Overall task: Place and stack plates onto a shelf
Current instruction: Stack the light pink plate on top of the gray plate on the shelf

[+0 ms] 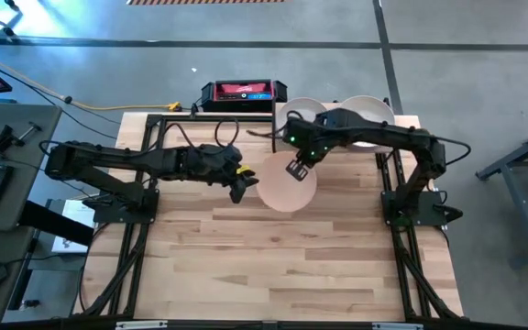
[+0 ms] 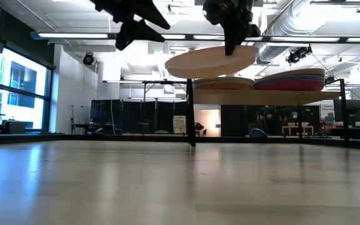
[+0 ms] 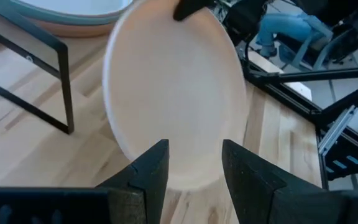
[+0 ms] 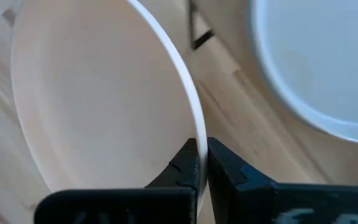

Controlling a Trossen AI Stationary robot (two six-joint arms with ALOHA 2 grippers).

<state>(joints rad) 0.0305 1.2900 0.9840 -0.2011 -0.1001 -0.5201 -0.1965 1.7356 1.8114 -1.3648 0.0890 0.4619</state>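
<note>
A peach-pink plate [image 1: 289,186] hangs in the air over the table's far middle, just in front of the shelf [image 2: 264,97]. My right gripper [image 1: 297,170] is shut on it. My left gripper [image 1: 242,190] is open and hovers by the plate's left edge, its fingers [image 3: 151,168] apart and short of the plate [image 3: 173,93]. In the low view it [image 2: 130,34] stands above and left of the plate [image 2: 211,60]. Two stacks of plates [image 2: 224,82] [image 2: 289,80] rest flat on the shelf board. My right gripper pinches the peach-pink plate's rim [image 4: 193,127] on its far side, one finger inside the dish and one outside, coming from above and pointing down. The plate is lifted clear of the table and tilted, its left side lower [image 2: 174,66] than the held side.
The shelf's black posts [image 2: 190,112] stand just behind the held plate. A pale plate [image 4: 316,62] tops each stack. A red and black box [image 1: 243,93] lies at the far edge. The near half of the slatted tabletop [image 1: 273,266] is bare.
</note>
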